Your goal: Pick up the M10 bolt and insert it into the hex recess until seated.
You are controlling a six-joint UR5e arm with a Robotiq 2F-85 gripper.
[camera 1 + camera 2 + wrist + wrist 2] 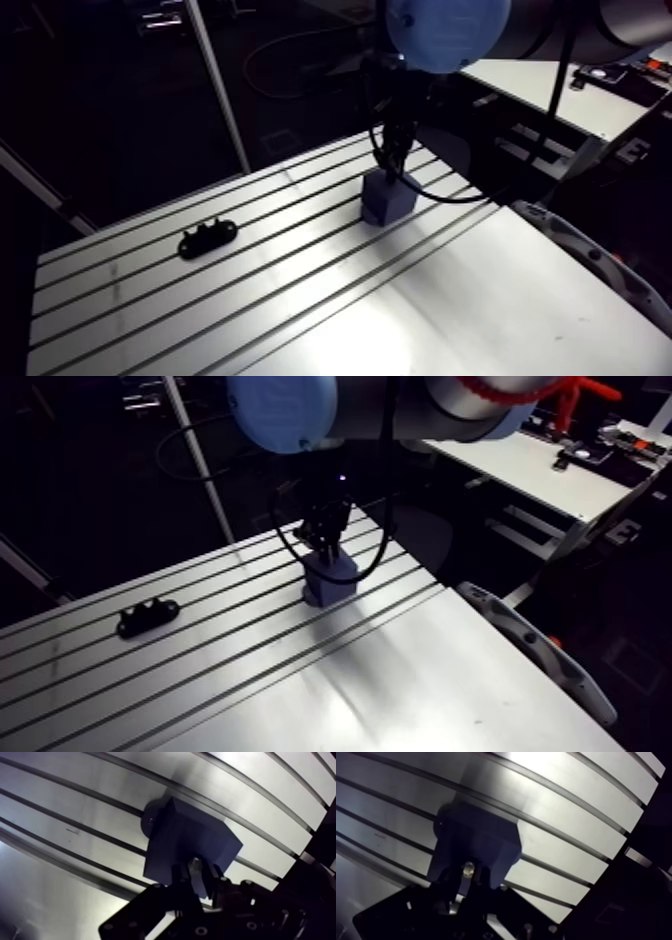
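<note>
claw [197,875] pinching bolt [468,869] over blue block [186,837]; black bracket [207,238] at 9 o'clock, well apart; open surface [330,310] toward 6 o'clock.

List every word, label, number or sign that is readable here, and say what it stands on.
None: no word, number or sign can be read in either view.
Blue block: plain faces, no marking shows.
Black part on the table: too small and dark to tell.
Bolt: no head marking legible.
</note>
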